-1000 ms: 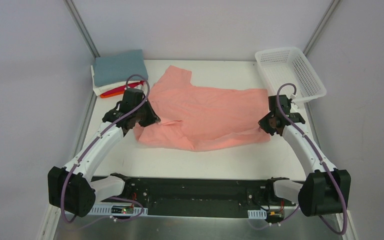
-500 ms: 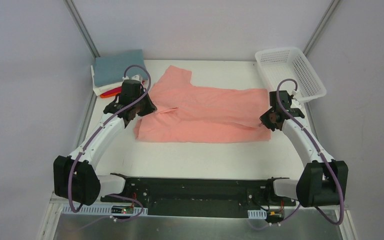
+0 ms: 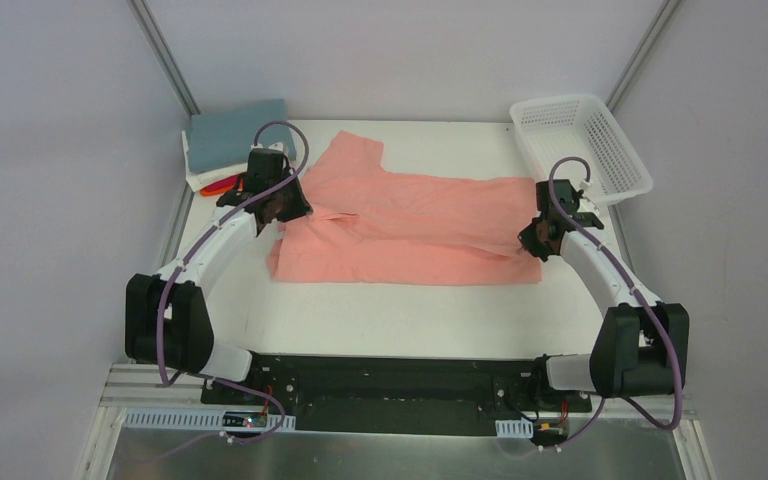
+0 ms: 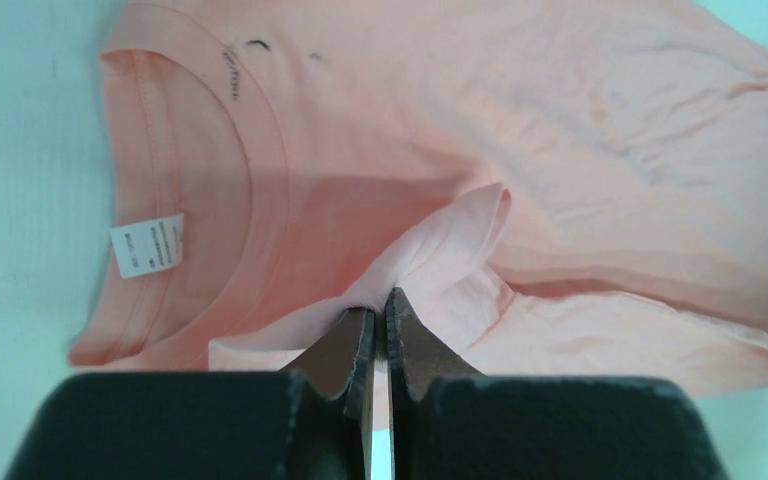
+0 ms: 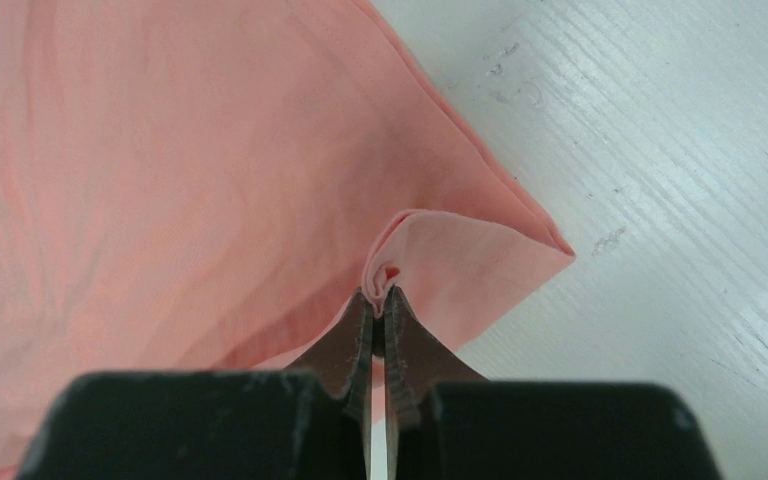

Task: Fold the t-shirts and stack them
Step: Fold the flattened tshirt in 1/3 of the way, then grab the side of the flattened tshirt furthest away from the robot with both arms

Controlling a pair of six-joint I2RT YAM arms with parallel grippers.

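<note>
A salmon-pink t-shirt [image 3: 410, 225] lies spread across the middle of the white table, its near half folded back over itself. My left gripper [image 3: 278, 208] is shut on a pinch of its cloth near the collar, and the left wrist view shows the gripper [image 4: 380, 300] on that fold beside the collar and its white label [image 4: 147, 245]. My right gripper [image 3: 535, 240] is shut on a fold at the shirt's right edge, seen in the right wrist view [image 5: 381, 300]. A stack of folded t-shirts [image 3: 232, 140], grey-blue on top with white, orange and red below, sits at the back left.
A white lattice basket [image 3: 578, 145] stands at the back right corner. Metal frame posts rise at both back corners. Bare white table [image 3: 400, 310] lies between the shirt and the black base rail at the near edge.
Both grippers have carried the shirt's near edge away from me and over the shirt. The shirt now lies as a flatter, narrower band. The left gripper has moved closer to the folded stack.
</note>
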